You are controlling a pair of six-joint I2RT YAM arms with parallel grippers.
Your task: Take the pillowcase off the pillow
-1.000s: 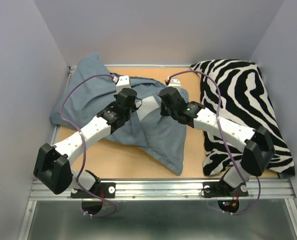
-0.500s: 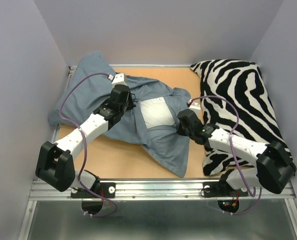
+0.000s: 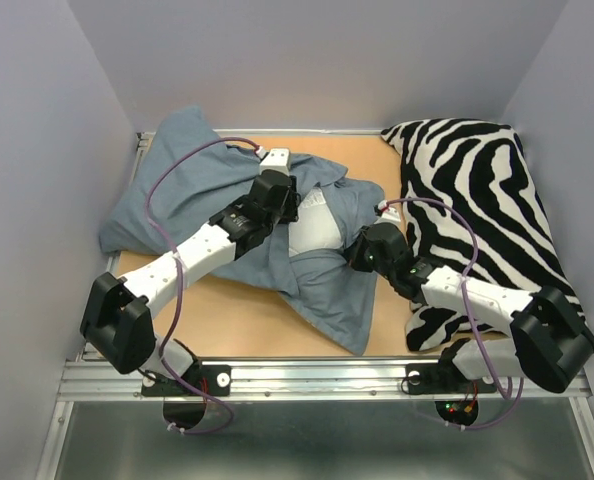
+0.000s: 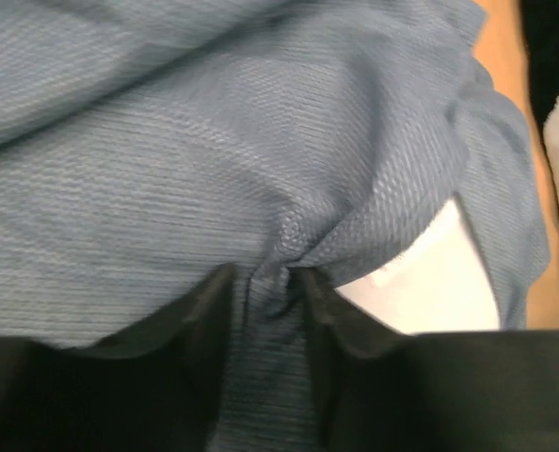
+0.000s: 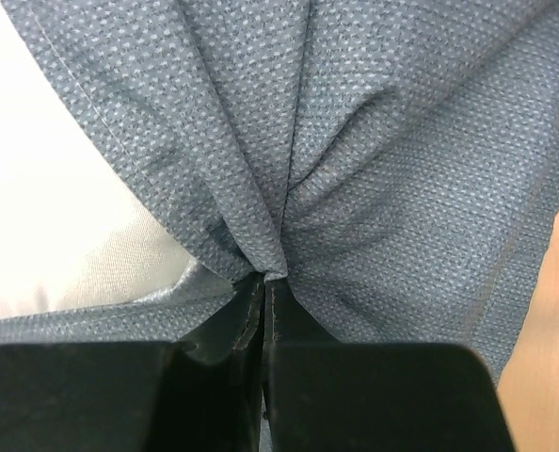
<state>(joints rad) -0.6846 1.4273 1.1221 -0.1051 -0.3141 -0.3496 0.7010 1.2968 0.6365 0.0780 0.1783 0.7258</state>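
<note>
Slate-blue cloth, the pillowcase (image 3: 177, 190), lies rumpled over the left and middle of the desk (image 3: 247, 320). Its bulk swells toward the far left corner and one corner trails toward the near edge. At its mouth, near the middle of the desk, a small patch of the white pillow (image 3: 312, 228) shows. The rest of the pillow sits inside the cloth, so the job looks barely begun. The left pincer (image 4: 268, 282) is nipped narrow on a gathered fold of the pillowcase just left of that white patch. The right pincer (image 5: 264, 282) is clamped tight on the cloth at the near right side of the opening. What is left, by my reckoning, is nearly everything: spreading the mouth and drawing the cloth off the whole pillow. A zebra-striped cushion (image 3: 477, 190) lies along the right side of the desk.
</note>
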